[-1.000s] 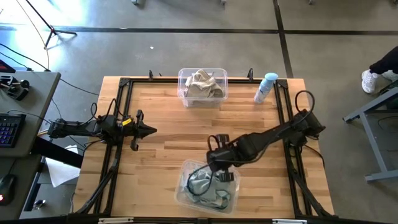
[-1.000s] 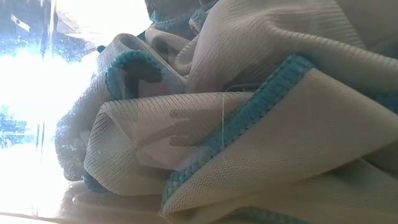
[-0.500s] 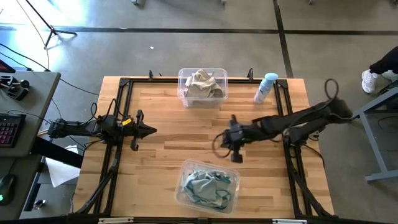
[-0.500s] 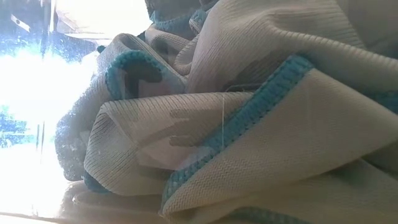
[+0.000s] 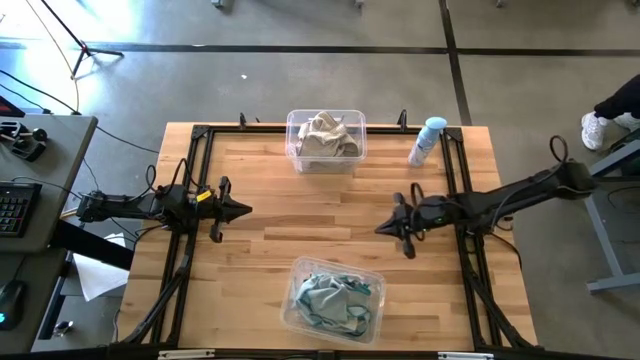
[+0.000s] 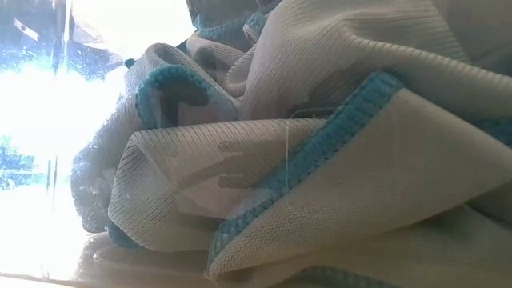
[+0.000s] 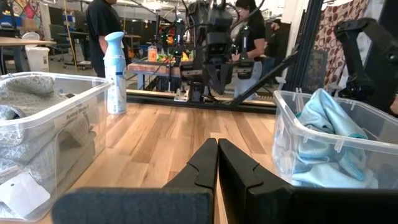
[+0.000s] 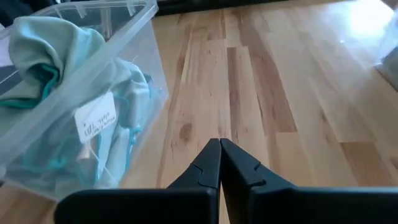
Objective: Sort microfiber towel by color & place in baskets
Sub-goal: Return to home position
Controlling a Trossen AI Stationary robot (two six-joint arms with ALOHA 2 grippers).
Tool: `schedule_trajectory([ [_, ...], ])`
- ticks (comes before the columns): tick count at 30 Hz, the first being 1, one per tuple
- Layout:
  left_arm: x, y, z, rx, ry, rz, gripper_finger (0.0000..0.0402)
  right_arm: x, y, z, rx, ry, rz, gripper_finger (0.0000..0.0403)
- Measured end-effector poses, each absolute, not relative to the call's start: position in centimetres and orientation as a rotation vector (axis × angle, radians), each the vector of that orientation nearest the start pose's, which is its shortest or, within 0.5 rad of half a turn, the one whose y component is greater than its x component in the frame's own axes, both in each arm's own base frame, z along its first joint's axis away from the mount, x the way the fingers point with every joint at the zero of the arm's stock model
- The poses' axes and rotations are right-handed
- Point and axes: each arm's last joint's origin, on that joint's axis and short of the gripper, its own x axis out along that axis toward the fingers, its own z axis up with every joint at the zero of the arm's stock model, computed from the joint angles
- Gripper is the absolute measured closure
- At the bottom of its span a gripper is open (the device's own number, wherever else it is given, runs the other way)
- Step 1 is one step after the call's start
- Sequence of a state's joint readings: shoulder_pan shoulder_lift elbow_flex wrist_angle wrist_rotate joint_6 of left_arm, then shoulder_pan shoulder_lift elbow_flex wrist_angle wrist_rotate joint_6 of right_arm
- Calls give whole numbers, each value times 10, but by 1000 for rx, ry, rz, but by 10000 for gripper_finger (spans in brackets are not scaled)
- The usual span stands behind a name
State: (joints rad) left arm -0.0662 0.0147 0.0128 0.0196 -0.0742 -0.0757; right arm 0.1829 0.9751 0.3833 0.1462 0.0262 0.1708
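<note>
Teal-blue towels (image 5: 330,300) lie heaped in the clear basket (image 5: 372,277) at the table's near edge. They fill the low view, pressed against its see-through wall (image 6: 288,160). Beige-grey towels (image 5: 325,135) fill the second clear basket (image 5: 296,150) at the far edge. My right gripper (image 5: 380,228) hangs shut over bare wood, right of centre, between the two baskets. Its wrist view shows the shut fingers (image 8: 219,152) beside the teal basket (image 8: 124,37). My left gripper (image 5: 246,209) waits shut at the table's left, its fingers (image 7: 217,152) pointing between both baskets.
A blue-capped spray bottle (image 5: 427,140) stands at the far right, beside the black metal frame (image 5: 452,170). Bare wood (image 5: 310,215) lies between the two grippers. People stand in the room beyond the table (image 7: 102,25).
My right gripper has drawn back from over the near basket, moving toward the table's far and right edges, and its arm has stretched out level toward the right. The teal towels stay heaped in their basket.
</note>
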Motion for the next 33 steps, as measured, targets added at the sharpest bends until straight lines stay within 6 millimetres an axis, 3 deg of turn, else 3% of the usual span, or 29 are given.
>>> schedule_trajectory([
  [18, 98, -4, 169, -77, -18, 8, 401, 137, 17, 166, 33, 220, 104, 403],
  [33, 98, -4, 169, -77, -18, 7, 401, 120, 4, 177, 139, 81, 134, 403],
])
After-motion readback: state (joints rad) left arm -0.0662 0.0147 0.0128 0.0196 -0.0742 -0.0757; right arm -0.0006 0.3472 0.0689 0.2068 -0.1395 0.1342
